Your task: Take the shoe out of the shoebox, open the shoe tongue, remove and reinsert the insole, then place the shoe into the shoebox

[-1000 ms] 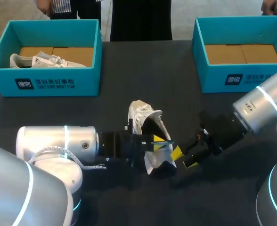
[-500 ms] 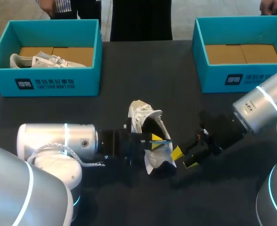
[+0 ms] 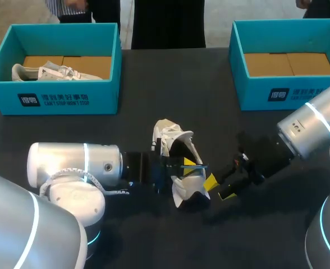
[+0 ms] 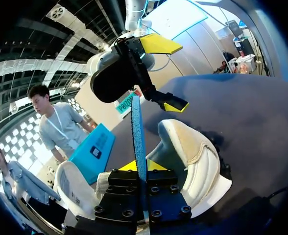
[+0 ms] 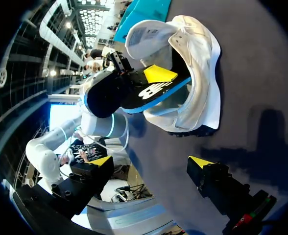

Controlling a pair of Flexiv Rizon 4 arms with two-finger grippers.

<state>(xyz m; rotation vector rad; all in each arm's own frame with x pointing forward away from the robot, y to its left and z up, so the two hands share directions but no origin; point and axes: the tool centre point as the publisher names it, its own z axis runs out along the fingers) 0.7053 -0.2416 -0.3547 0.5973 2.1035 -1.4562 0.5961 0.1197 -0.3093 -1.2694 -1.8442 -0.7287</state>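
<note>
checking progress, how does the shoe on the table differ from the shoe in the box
The shoe on the table stands open, the insole sticking out of it, pinched by the left gripper; the shoe in the box lies inside the left box, no gripper on it. Both are white.

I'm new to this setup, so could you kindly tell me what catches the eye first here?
A white shoe lies mid-table, the left pincer shut on its blue-edged insole at the opening. The right pincer hangs open beside the shoe. At the far left, a teal shoebox holds a second shoe.
</note>
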